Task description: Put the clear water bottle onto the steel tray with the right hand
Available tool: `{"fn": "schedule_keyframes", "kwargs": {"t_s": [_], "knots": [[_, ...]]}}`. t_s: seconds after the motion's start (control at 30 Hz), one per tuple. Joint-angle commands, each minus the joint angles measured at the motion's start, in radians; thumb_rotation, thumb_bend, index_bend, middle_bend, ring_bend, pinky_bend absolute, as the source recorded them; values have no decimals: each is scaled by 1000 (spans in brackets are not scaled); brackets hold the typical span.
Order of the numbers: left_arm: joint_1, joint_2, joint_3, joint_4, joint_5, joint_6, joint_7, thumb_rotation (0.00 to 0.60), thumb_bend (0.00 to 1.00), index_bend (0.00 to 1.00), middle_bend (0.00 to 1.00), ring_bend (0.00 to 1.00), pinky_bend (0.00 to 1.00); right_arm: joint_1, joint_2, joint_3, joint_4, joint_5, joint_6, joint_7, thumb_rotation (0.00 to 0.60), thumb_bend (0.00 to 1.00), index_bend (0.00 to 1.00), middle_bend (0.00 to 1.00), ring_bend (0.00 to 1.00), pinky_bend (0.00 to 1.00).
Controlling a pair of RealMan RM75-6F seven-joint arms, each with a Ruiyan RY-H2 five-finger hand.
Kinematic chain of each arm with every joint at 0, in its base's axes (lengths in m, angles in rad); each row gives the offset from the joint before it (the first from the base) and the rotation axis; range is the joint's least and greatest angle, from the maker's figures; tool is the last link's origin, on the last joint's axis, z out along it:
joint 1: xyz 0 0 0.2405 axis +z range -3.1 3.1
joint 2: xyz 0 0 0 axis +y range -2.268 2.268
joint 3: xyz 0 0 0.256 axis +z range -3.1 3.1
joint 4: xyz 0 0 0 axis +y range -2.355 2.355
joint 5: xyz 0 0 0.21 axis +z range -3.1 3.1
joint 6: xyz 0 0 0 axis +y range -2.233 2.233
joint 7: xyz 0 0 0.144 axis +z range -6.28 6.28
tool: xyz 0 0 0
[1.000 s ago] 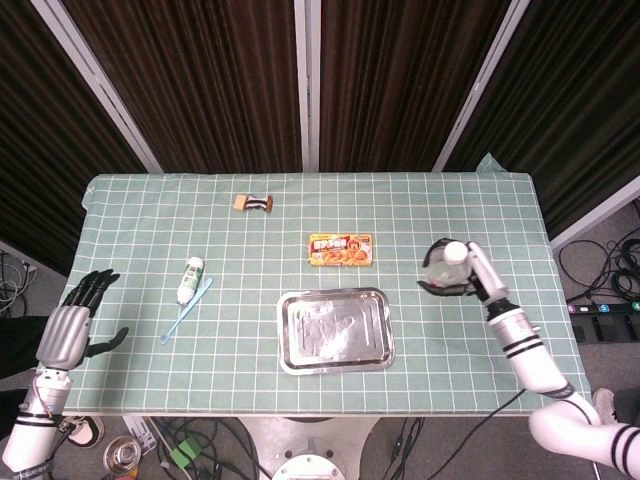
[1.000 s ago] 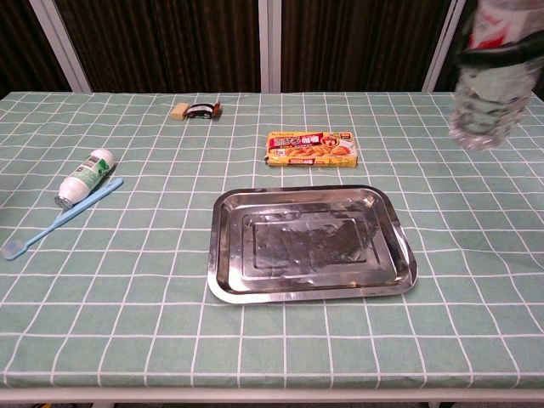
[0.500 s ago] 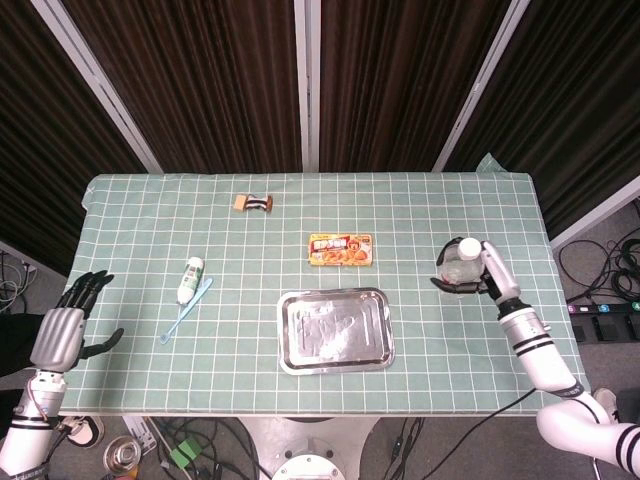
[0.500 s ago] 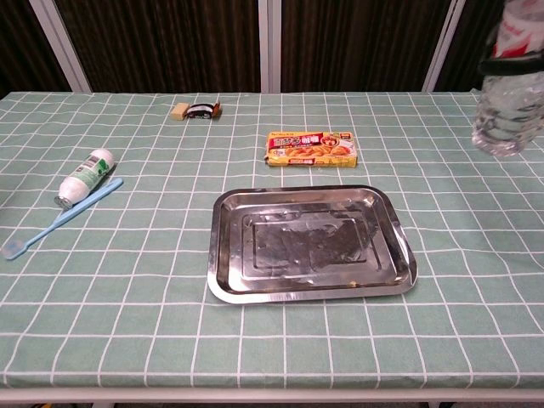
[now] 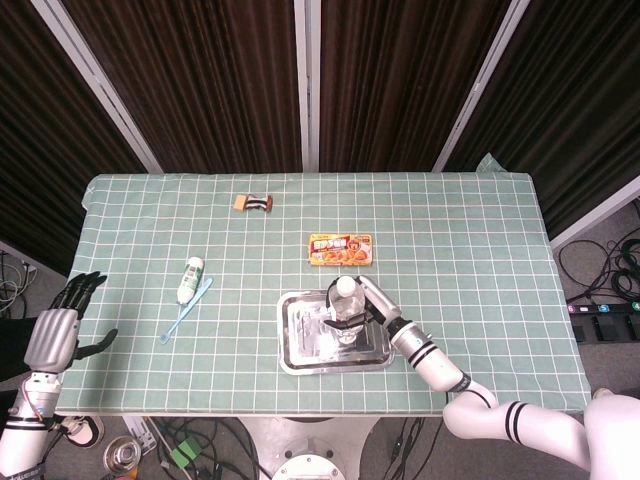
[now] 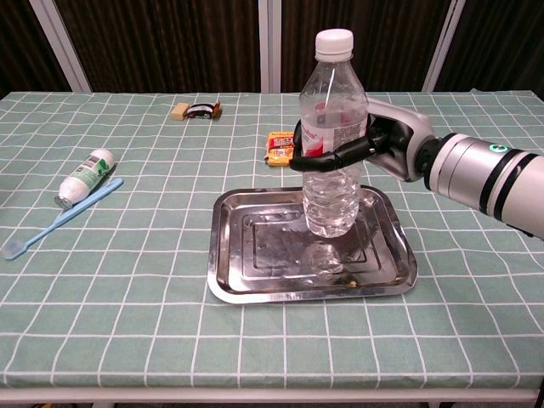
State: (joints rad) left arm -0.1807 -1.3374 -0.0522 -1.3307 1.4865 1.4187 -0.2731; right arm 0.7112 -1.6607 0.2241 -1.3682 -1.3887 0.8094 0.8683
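The clear water bottle (image 6: 331, 127) with a white cap stands upright over the steel tray (image 6: 263, 246), near the tray's right half. My right hand (image 6: 374, 144) grips it around the middle from the right side, fingers wrapped over the label. The bottle's base is at or just above the tray floor; I cannot tell whether it touches. In the head view the bottle (image 5: 345, 300) and right hand (image 5: 368, 312) sit over the tray (image 5: 300, 350) at the table's front centre. My left hand (image 5: 55, 335) hangs open off the table's left edge, holding nothing.
A yellow curry box (image 5: 341, 249) lies just behind the tray. A small white bottle (image 6: 83, 176) and a blue toothbrush (image 6: 59, 219) lie at the left. A wrapped snack (image 6: 197, 110) sits at the back.
My right hand has carried the bottle from the table's right side leftward to over the tray. The left hand has shifted slightly.
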Motion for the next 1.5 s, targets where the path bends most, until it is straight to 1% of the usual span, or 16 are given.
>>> {"fn": "schedule_keyframes", "kwargs": {"t_s": [0.03,0.13,0.23,0.33,0.37,0.53,0.67,0.8,0.87,0.93,1.03,1.07,1.13,1.2,1.3,1.5], "knots": [[-2,-3,0,8,3,-1,-1,600,274,173,180,87,188,5,-13,-9,20,-8,-1,12,600,116,801,637,457,482],[-2,-2,-4,11,0,1,-5,600,274,173,180,87,188,10,-20,-21,40,-24,0,28,600,76,776,620,445,471],[0,-1,-5,15,-3,1,-7,600,274,173,180,87,188,17,-10,-43,50,-62,-1,58,600,8,685,553,371,420],[2,-2,-4,16,-4,1,-8,600,274,173,180,87,188,28,18,-71,45,-100,-16,109,600,0,505,441,278,349],[2,-3,-4,16,-2,1,-8,600,274,173,180,87,188,33,31,-81,39,-114,-23,127,600,0,390,364,217,301],[0,-4,-4,14,3,4,-5,600,274,173,180,87,188,55,117,-126,10,-181,-30,190,600,0,48,119,7,73],[2,-2,-3,7,6,9,-2,600,274,173,180,87,188,63,197,-156,-25,-206,-33,215,600,0,0,54,0,2],[5,5,-4,-3,8,16,-1,600,274,173,180,87,188,62,339,-184,-108,-246,-9,195,600,0,0,40,0,0],[7,9,-4,-9,7,18,0,600,274,173,180,87,188,56,451,-197,-158,-251,-5,116,600,0,0,44,0,0],[6,13,-6,-13,7,17,2,600,274,173,180,87,188,40,570,-203,-198,-214,-23,-65,600,0,13,77,0,0],[2,16,-7,-20,3,9,7,600,274,173,180,87,188,-23,685,-197,-237,-78,1,-484,600,0,50,127,0,0],[0,17,-9,-23,2,6,11,600,273,173,180,87,188,-70,703,-190,-261,13,72,-706,600,0,50,122,0,0],[-3,17,-10,-26,0,0,17,600,274,173,180,87,188,-158,682,-178,-319,160,258,-1025,600,0,50,107,0,0],[-6,16,-11,-30,0,-3,24,600,274,173,180,87,188,-231,642,-180,-360,231,416,-1197,600,0,50,94,0,0],[-9,21,-14,-43,0,-4,38,600,274,173,180,87,188,-316,599,-204,-368,232,549,-1263,600,0,50,75,0,0],[-12,38,-23,-59,-5,-1,48,600,274,173,180,87,188,-410,524,-231,-288,131,657,-1172,600,0,44,52,0,0]]}}
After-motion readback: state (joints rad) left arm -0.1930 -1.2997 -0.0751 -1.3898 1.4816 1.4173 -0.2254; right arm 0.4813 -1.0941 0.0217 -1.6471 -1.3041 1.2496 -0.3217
